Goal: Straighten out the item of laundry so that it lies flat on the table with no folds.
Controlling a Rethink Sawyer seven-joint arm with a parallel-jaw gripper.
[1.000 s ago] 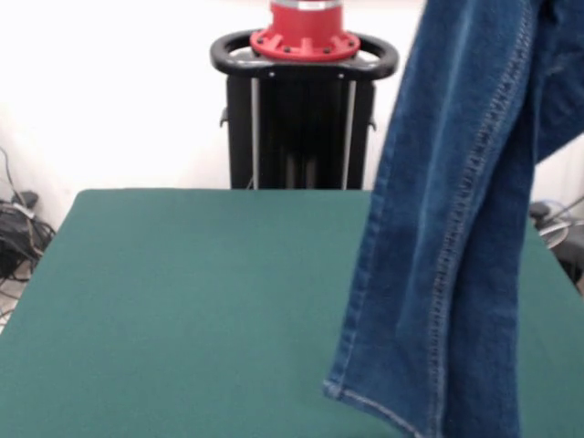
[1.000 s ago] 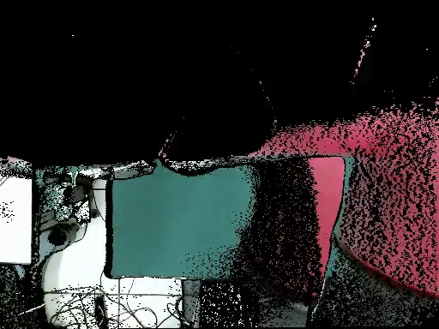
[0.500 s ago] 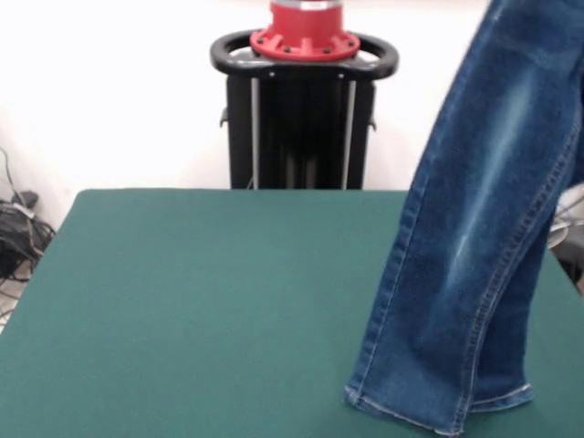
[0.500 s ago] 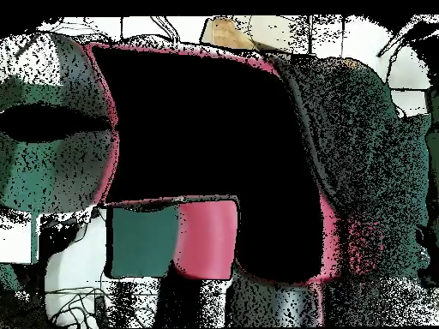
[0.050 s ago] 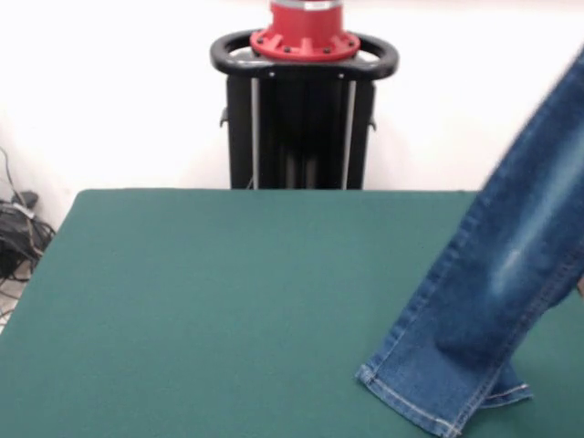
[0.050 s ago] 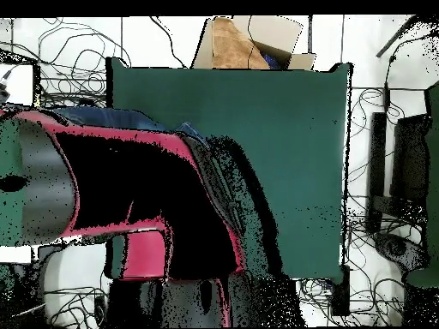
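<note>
Jeans point(image 5: 511, 301) slanting over table point(image 5: 201, 301); gripper unseen

One pair of jeans point(image 5: 497, 319) hangs slantwise, with two leg hems showing in the front view, one lying over the other. One table point(image 5: 201, 301) with a green top. One black pedestal point(image 5: 301, 128) with one red cap. One red arm point(image 6: 129, 184) crosses the overhead view. One open cardboard box point(image 6: 244, 43) sits past the table's edge there. Loose cables point(image 6: 69, 51) lie on the floor around the table, too tangled to count.
</note>
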